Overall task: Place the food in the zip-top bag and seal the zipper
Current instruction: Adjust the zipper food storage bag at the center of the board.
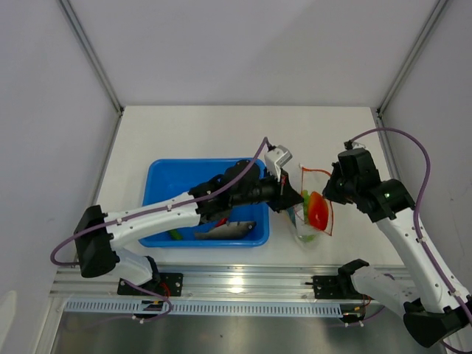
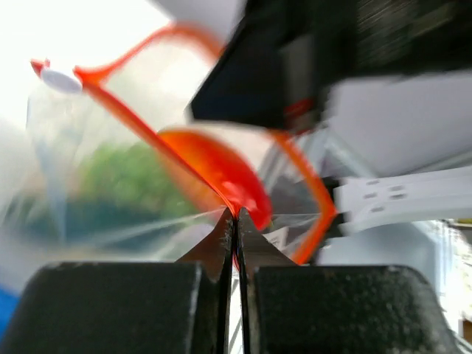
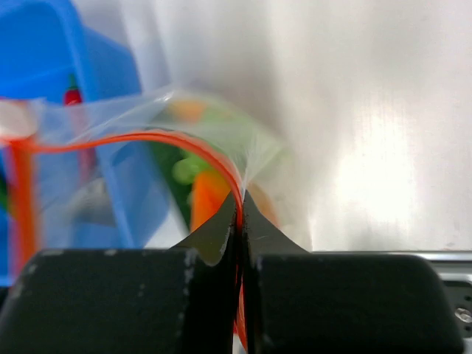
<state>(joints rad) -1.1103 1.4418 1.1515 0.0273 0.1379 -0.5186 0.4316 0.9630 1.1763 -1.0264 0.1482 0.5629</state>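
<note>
Both my grippers are pinched fully shut on the bag (image 1: 316, 183), which hangs between them just right of the tray (image 1: 184, 184), over the right side of the bench (image 1: 221, 133). My left gripper (image 2: 234, 218) nips the zipper (image 2: 140, 124) on the bag's left. My right gripper (image 3: 240, 210) nips it on the right. A tomato (image 1: 318, 210) and some green food (image 1: 304, 200) sit inside.

The strip is thin and the film is slick, and I hold it by the fingertips only. If I draw my grippers apart too hard to straighten the mouth, the strip may slide out of one pinch. The loaded bag would then swing from the other and could spill. The mouth gapes, so a tilt might also roll the tomato out. A fish (image 1: 225, 230) and a green piece (image 1: 175, 234) lie in the tray, so sealing now would leave them out.

The top view best shows the tray's contents and where the bag hangs, but it hides both pinches. The left wrist view shows the strip bowed into an open loop. The right wrist view shows the strip running straight into my fingertips, and a small chili (image 3: 71, 96) against the tray's blue. I cannot tell whether the bag's bottom rests on the bench.
</note>
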